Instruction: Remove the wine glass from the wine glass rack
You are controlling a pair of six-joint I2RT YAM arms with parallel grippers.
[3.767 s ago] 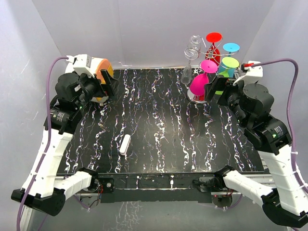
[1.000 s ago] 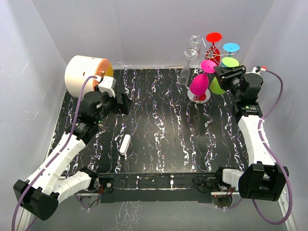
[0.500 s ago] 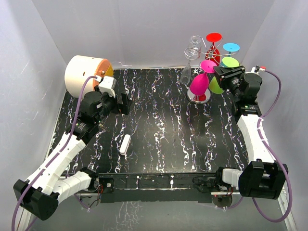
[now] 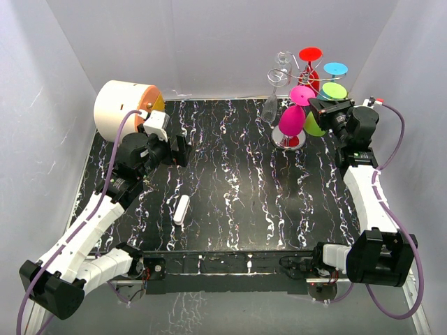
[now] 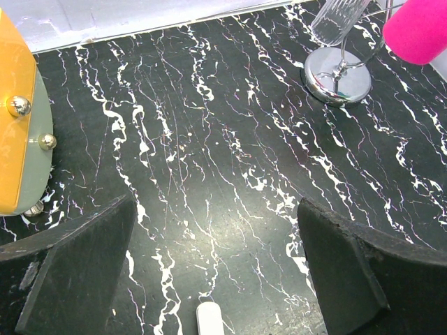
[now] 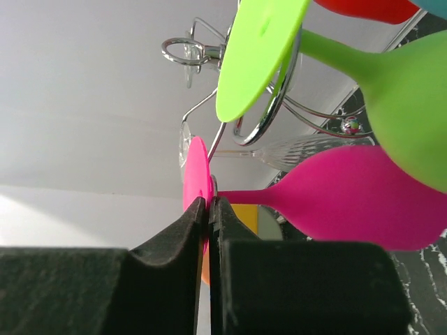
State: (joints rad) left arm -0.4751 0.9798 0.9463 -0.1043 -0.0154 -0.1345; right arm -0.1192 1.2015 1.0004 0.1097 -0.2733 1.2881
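Observation:
The silver wine glass rack stands at the back right on its round shiny base. Several glasses hang upside down from it. The pink wine glass hangs nearest, with its flat foot uppermost and its bowl below. My right gripper is shut on the rim of that pink foot, and it reaches in from the right. My left gripper is wide open over the table at the left, holding nothing.
Green, red, blue and clear glasses hang on the same rack, the green foot close above my right fingers. A cream drum lies at the back left. A small white piece lies mid-table.
My right gripper's jaws have closed onto the pink glass's foot. Both arms have also come down and shifted sideways.

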